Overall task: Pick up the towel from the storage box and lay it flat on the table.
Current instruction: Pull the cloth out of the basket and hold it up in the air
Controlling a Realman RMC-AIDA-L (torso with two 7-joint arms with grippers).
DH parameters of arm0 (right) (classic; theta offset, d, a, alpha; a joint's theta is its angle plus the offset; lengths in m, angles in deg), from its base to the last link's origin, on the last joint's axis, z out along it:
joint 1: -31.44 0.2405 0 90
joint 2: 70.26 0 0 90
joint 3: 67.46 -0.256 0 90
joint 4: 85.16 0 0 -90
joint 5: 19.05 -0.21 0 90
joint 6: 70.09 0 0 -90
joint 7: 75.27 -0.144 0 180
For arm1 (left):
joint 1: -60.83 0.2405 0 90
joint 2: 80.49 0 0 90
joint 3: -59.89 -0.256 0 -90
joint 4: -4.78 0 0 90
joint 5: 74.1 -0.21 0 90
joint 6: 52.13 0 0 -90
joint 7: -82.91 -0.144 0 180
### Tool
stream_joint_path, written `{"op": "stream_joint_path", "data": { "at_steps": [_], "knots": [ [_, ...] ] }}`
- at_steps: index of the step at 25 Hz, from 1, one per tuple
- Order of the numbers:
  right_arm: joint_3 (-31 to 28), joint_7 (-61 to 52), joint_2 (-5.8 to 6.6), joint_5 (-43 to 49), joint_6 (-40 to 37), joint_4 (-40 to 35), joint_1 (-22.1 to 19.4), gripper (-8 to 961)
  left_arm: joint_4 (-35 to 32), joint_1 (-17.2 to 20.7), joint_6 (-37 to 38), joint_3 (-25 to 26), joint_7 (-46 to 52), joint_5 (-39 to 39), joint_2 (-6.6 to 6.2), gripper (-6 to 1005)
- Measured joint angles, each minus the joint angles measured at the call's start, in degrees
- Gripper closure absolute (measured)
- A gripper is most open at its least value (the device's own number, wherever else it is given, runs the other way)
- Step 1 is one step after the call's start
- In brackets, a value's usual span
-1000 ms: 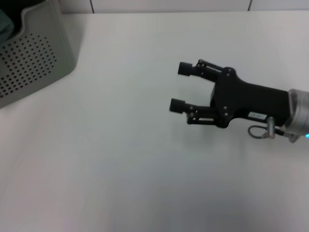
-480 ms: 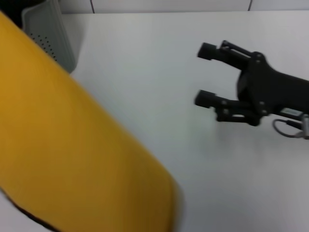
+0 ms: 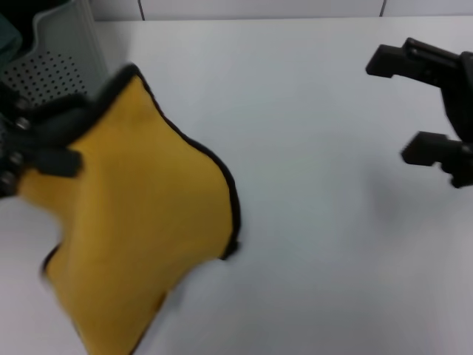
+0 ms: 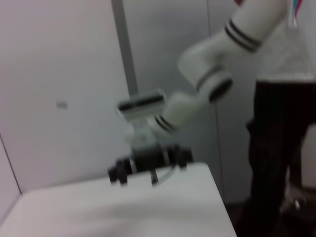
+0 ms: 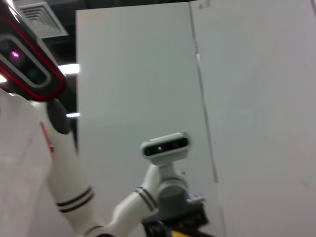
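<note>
Table (image 3: 310,185): towel (image 3: 140,222) lower, right gripper (image 3: 403,111) retracted

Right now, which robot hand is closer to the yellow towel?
Left. The left gripper is shut on the towel at its upper edge; the right gripper hangs open, far across the table.

Head camera looks steeply down, close on large plain white table (image 3: 310,244); light grey perforated plastic storage box (image 3: 63,55) upper left of frame. Left wrist camera looks level across table (image 4: 123,207) toward right arm's black gripper (image 4: 148,160), centre frame. Right wrist camera looks back at left arm, lower centre.
</note>
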Motion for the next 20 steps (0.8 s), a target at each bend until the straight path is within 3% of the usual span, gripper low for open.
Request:
{"op": "stream_joint_path", "data": {
  "at_steps": [4,11,20],
  "knots": [
    [0.1,-3.7,1.35,1.7,-1.3,0.2,2.2,85,-1.9,-2.2,0.0,-2.7,-0.2,-2.6,0.29,984],
    [0.1,-5.6,0.40,4.6,0.1,0.3,4.3,84,-5.4,-5.6,0.1,-7.3,0.1,-2.5,0.21,984],
    [0.0,-6.4,-0.70,9.0,-0.4,0.0,6.2,85,-15.6,-6.8,0.0,-10.4,0.6,-1.7,3.54,984]
  ]
}}
